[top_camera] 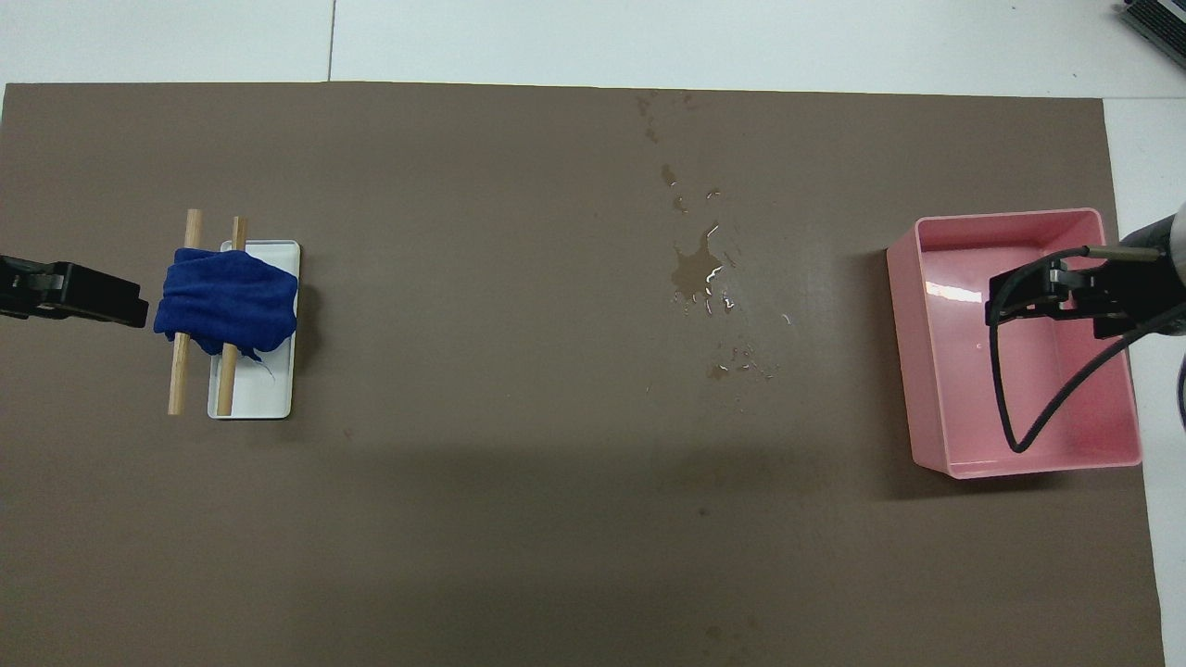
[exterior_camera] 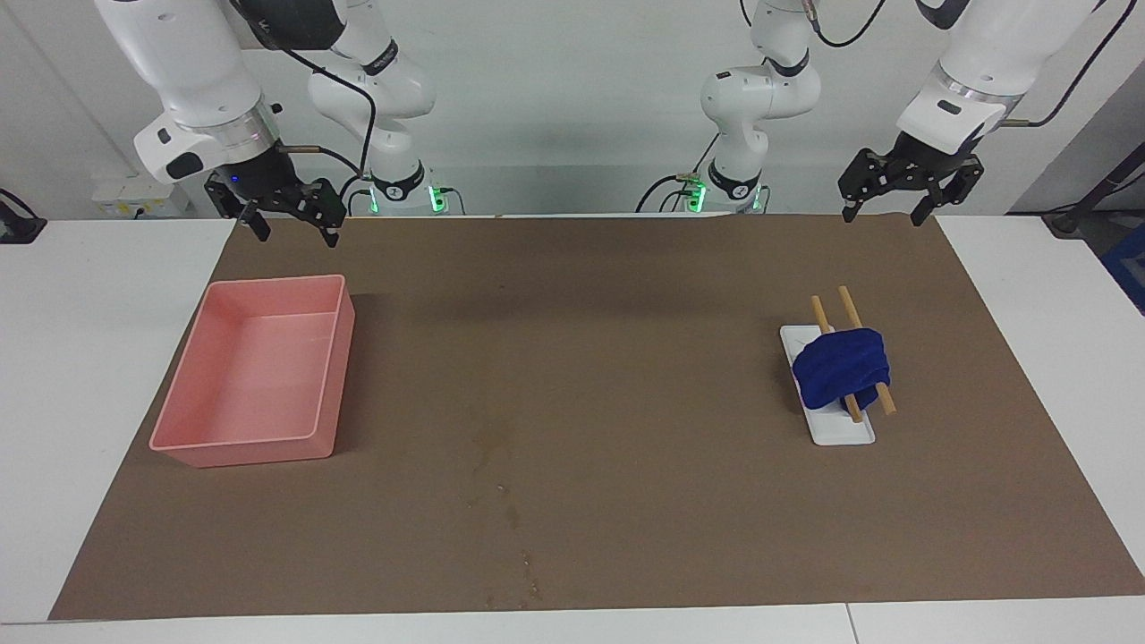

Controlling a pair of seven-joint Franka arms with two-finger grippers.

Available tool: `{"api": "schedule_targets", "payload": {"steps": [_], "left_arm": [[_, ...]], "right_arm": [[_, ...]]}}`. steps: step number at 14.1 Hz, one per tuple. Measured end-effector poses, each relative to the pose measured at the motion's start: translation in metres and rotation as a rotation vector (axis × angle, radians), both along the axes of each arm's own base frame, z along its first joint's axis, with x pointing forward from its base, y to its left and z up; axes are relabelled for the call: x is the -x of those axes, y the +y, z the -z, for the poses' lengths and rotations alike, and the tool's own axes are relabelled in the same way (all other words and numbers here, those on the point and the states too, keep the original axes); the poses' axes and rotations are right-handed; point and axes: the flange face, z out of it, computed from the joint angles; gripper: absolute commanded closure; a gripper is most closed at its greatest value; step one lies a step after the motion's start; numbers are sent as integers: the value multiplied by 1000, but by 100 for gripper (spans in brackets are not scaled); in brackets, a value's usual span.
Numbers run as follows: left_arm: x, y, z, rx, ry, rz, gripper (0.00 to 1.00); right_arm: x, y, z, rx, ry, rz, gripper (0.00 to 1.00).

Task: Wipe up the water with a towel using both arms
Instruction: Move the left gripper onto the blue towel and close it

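The deep-blue towel (exterior_camera: 841, 367) (top_camera: 227, 298) lies bunched over two wooden rods (exterior_camera: 850, 309) on a small white dish (exterior_camera: 845, 431), toward the left arm's end of the table. The water (top_camera: 695, 273) is a damp blotch with glinting drops in the middle of the brown mat; in the facing view it (exterior_camera: 490, 444) is faint. My left gripper (exterior_camera: 884, 215) (top_camera: 120, 301) hangs open and empty, high over the mat, apart from the towel. My right gripper (exterior_camera: 295, 231) (top_camera: 1019, 296) hangs open and empty over the pink tray.
The empty pink tray (exterior_camera: 335, 358) (top_camera: 903, 352) stands toward the right arm's end of the table. A brown mat (exterior_camera: 626, 295) covers most of the white table. Small dark specks trail from the blotch, farther from the robots.
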Motion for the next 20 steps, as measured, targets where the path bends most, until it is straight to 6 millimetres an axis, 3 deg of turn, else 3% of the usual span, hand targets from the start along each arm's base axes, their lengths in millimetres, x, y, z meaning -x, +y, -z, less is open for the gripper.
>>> {"api": "schedule_targets", "payload": {"steps": [6, 8, 14, 18, 20], "left_arm": [[-5, 4, 0, 1, -31, 5, 0], [-16, 13, 11, 3, -113, 18, 0], [-33, 53, 114, -5, -247, -30, 0], [-30, 57, 192, -3, -225, -35, 0], [-28, 60, 212, -2, -217, -41, 2]], "right_arm": [[0, 0, 0, -1, 0, 0, 0], [0, 0, 0, -1, 0, 0, 0], [0, 0, 0, -1, 0, 0, 0], [0, 0, 0, -1, 0, 0, 0], [0, 0, 0, -1, 0, 0, 0]]}}
